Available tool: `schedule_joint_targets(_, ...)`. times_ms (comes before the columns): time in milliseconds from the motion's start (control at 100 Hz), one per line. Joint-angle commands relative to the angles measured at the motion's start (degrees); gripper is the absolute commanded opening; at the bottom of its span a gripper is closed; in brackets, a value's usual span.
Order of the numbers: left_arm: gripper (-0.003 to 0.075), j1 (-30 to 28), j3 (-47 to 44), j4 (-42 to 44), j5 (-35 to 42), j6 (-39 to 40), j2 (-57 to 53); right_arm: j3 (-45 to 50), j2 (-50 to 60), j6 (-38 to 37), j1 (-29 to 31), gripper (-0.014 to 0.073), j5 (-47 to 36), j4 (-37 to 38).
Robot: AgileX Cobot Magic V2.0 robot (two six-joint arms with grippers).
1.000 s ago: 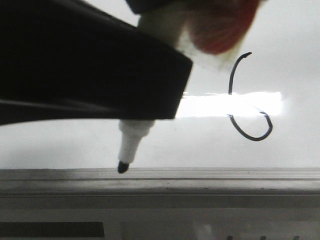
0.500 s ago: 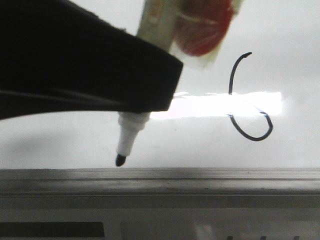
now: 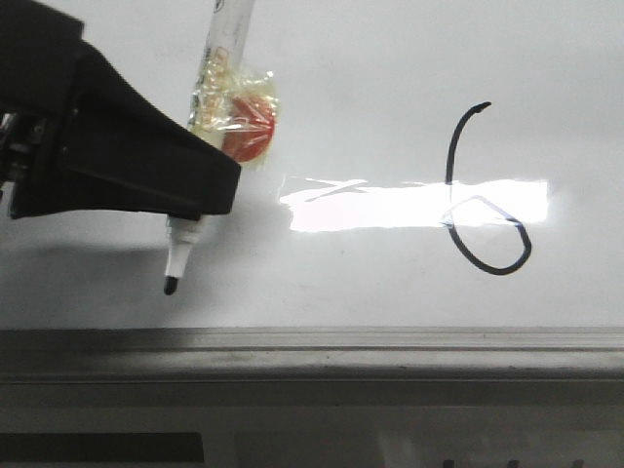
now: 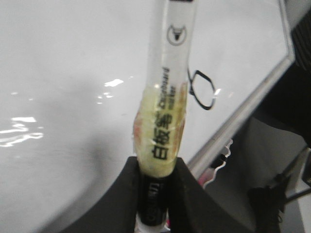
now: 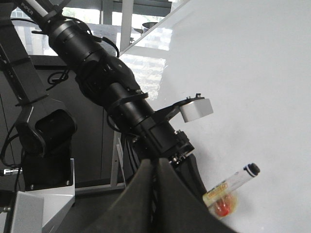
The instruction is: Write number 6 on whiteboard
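Shifted leftward and shrunk in the front view since a second ago: left gripper [image 3: 180, 210] with marker [image 3: 222, 58], now clear of the glare band, uncovering more bare board. Marker's long axis near upright in front view, leaning slightly, black tip [image 3: 171, 286] pointing down toward the grey frame edge [image 3: 390, 341], cap end out of frame at top. Tip close to the glossy face; contact cannot be told. Barrel white plastic, wrapped at mid-length in yellowish crinkled clear tape with a red round blob [image 3: 252, 132] under it; black printed characters along the barrel in left wrist view [image 4: 163, 131]. Left fingers [image 4: 187, 204] matte black, clamped tight on the marker's barrel. Number 6 [image 3: 485, 195] on the whiteboard [image 3: 370, 68], right of the marker and well apart from it: thin black line, tall curved stem, rounded loop at bottom, stem crossing the bright rectangular reflection [image 3: 409, 203]. Same 6 small and partly hidden behind the barrel in left wrist view [image 4: 203, 90]. Right fingers [image 5: 180, 208] dark, pressed together, nothing visible between them; left arm's black jointed housing [image 5: 116, 102] beyond.
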State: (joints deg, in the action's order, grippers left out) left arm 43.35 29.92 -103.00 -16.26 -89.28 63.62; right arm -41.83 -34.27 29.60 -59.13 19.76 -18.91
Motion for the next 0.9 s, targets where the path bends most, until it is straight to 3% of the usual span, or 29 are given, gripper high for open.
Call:
schedule_joint_targets(0,-0.0021,1.2,3.5,-4.2,4.4,1.4,-0.8,-2.0,0.7,0.4,0.1,-0.0060,-2.5,-0.5)
schedule_joint_targets(290,-0.0020,12.6,10.4,-4.1,30.6,4.4,0.9,-2.0,0.9,0.4,0.1,-0.0060,-1.1,-0.5)
schedule_joint_targets(500,-0.0020,13.8,10.4,-4.1,29.9,14.2,6.7,-2.0,0.9,0.4,0.1,-0.0060,-1.1,-0.5)
schedule_joint_targets(890,-0.0020,13.7,10.4,-4.0,37.6,16.1,11.3,-2.0,0.9,0.4,0.1,-0.0060,-1.1,-0.5)
